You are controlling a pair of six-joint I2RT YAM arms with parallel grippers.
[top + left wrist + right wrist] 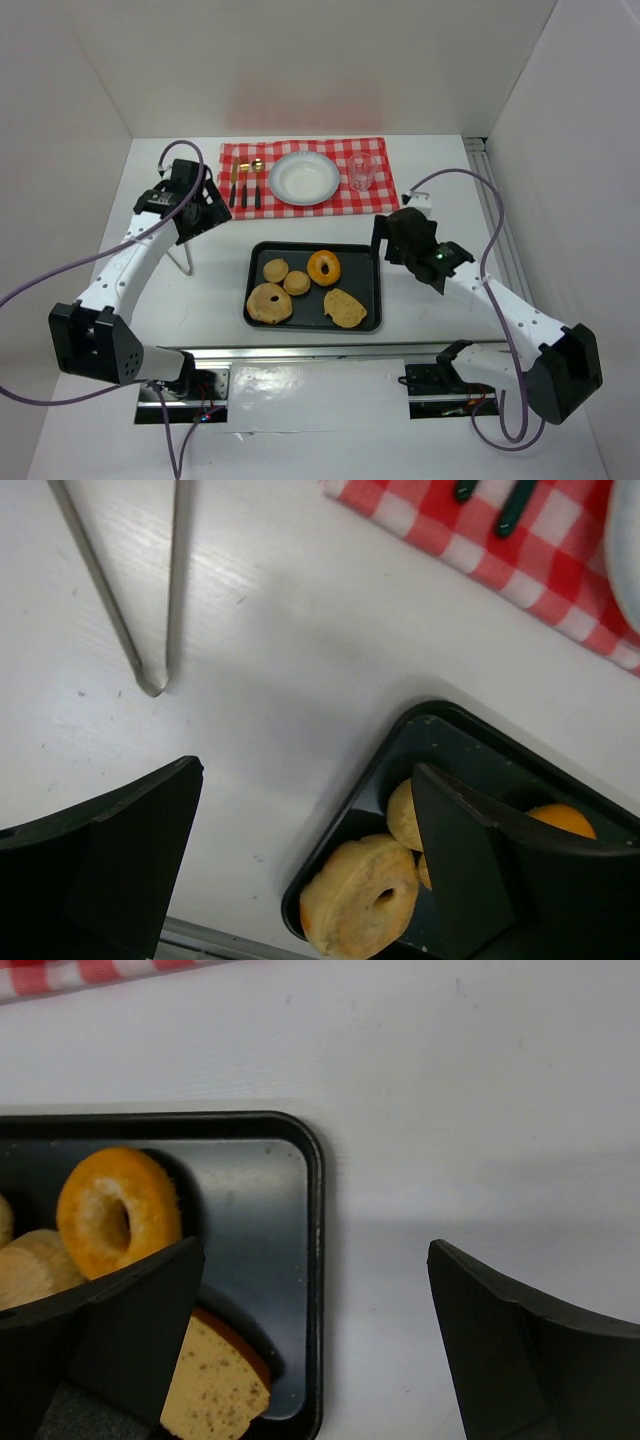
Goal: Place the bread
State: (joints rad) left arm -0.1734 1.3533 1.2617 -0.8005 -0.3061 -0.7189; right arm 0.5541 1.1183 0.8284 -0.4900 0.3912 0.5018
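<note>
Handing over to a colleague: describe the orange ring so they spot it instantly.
Find the black tray in front of the red checked placemat. The orange ring lies by its far edge, right of middle. It alone is deep orange; the other ring is pale.

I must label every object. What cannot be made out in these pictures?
Left wrist: plate cut off by the right edge; small roll half behind the left pincer.
Right wrist: bread slice partly behind the right pincer, cut by the bottom edge.
Top: cutlery too small to identify.
</note>
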